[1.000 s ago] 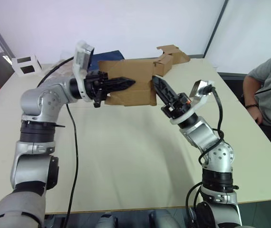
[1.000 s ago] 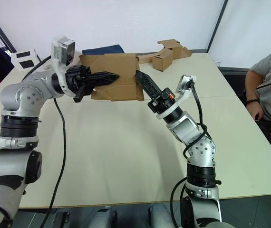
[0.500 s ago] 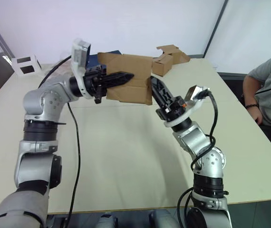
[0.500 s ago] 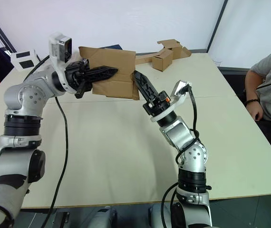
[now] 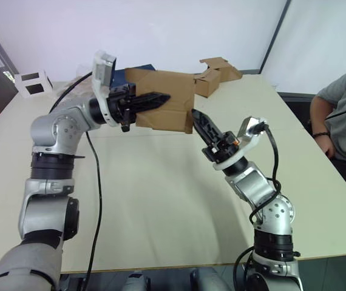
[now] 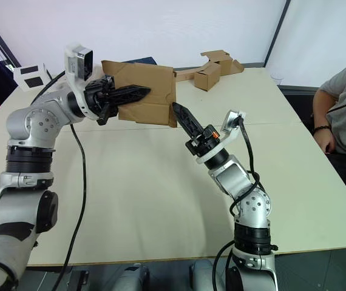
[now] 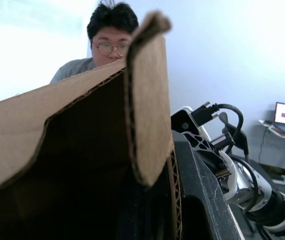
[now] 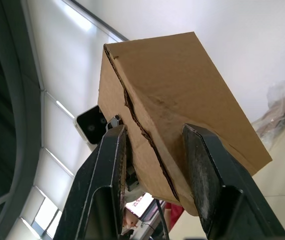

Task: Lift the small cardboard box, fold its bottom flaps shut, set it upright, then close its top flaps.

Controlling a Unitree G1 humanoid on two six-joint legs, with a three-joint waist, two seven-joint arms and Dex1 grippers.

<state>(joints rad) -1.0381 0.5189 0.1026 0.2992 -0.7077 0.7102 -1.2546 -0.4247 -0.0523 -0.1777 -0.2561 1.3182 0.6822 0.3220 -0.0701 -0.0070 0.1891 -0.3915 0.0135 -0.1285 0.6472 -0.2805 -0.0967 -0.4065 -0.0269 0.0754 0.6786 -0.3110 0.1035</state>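
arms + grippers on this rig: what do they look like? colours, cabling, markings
Both arms: silver-grey segments with black joint rings, loose black cables running alongside. Left gripper and right gripper: two tapered black fingers each, white wrist collars carrying white camera housings. Right wrist shows a small orange mark.

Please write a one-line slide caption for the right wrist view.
Open right gripper below the small cardboard box, seen from underneath.

The small cardboard box [image 5: 164,100] is plain brown corrugated card, held in the air above the table, tilted (its flaps [image 8: 147,137] meet at a ragged seam on one end
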